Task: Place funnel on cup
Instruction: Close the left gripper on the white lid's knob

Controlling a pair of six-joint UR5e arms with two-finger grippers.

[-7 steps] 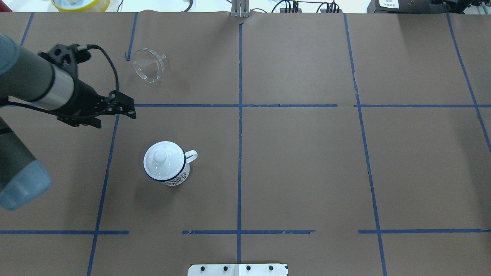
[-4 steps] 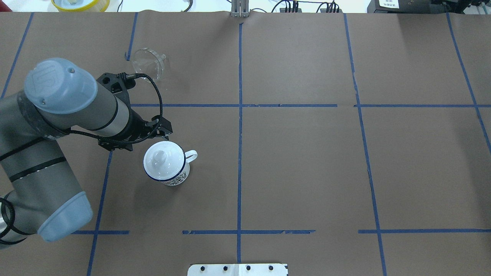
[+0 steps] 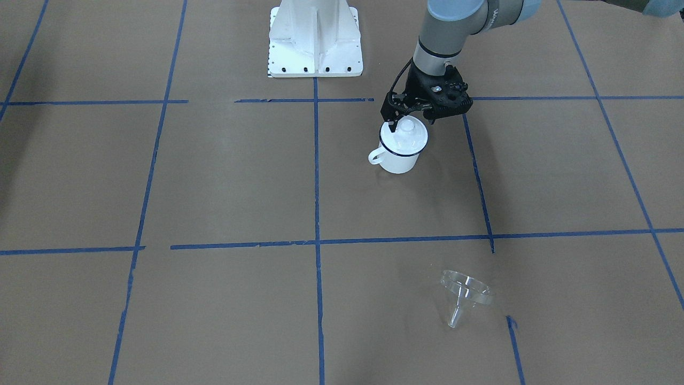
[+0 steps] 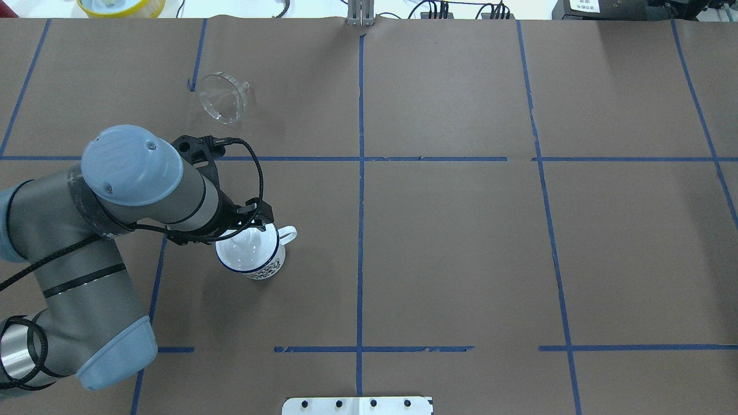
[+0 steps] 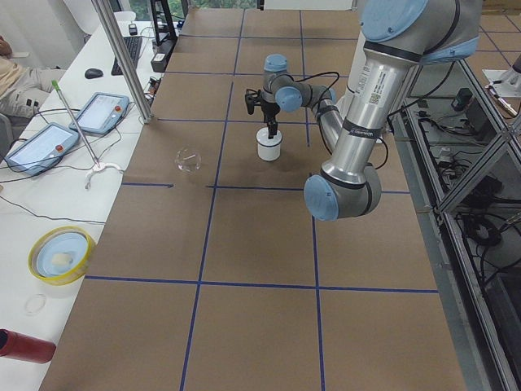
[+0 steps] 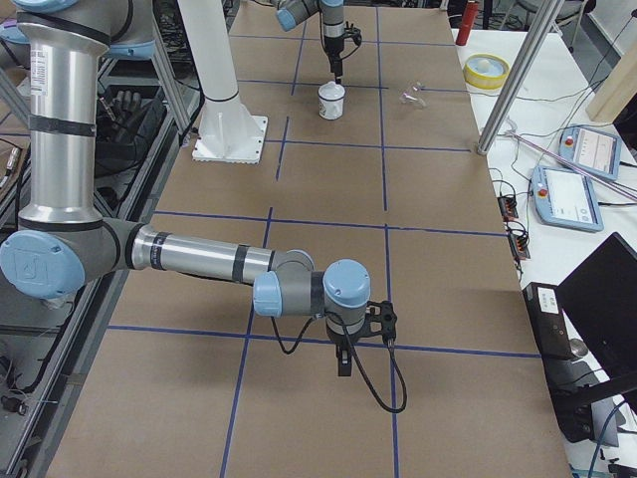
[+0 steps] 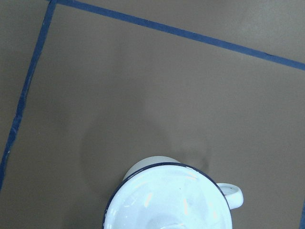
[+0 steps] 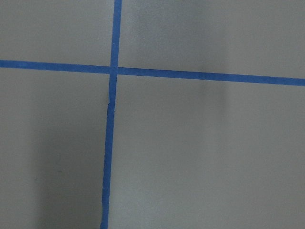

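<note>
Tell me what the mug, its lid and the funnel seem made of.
The cup looks like enamelled metal: glossy white, thin dark-blue rim. The lid shares that glossy white, so probably enamel too. The funnel is clear plastic or glass; the paper shows through it.

left gripper [image 4: 264,222] | swung inward from table's left edge | now just above cup [image 4: 253,259]
</note>
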